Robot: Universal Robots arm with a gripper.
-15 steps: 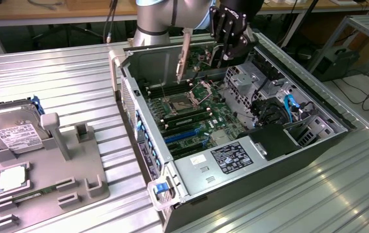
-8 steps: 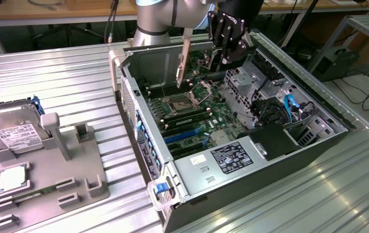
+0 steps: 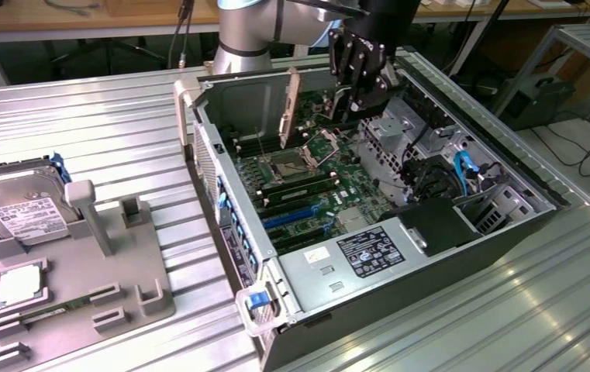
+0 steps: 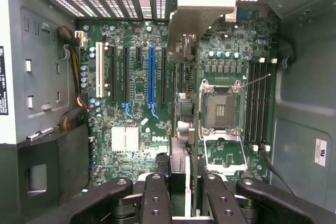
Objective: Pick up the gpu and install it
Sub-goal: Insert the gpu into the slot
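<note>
Silver ribbed metal forms the worktop (image 3: 87, 116) I am looking down on. The biggest thing on it is the open computer case (image 3: 419, 302), lying on its side and reaching toward the worktop's edge on the exterior view's right. The arm (image 3: 248, 31) comes in over the case's far end. On the exterior view's left, by the worktop's near corner, lies a grey holder tray (image 3: 119, 263).

Inside the case I see the green main board (image 4: 131, 77) flat on the bottom, with a silver labelled power box (image 3: 362, 252) at the near end. The gpu (image 3: 292, 102) is in the case opening, on edge above the main board. Its pale bracket is toward the wall with the slot covers, and the bracket's top stands above the case rim. From the wrist camera, its thin edge runs between the row of long card slots (image 4: 152, 74) and the open processor socket (image 4: 220, 109). I cannot tell whether its lower edge touches the board.

A hard drive (image 3: 15, 209) sits at the tray's far end. The end effector (image 3: 360, 105) is pinching the gpu, one black finger on each face. Smallest is a square silver chip (image 3: 21, 283) toward the tray's near end.
</note>
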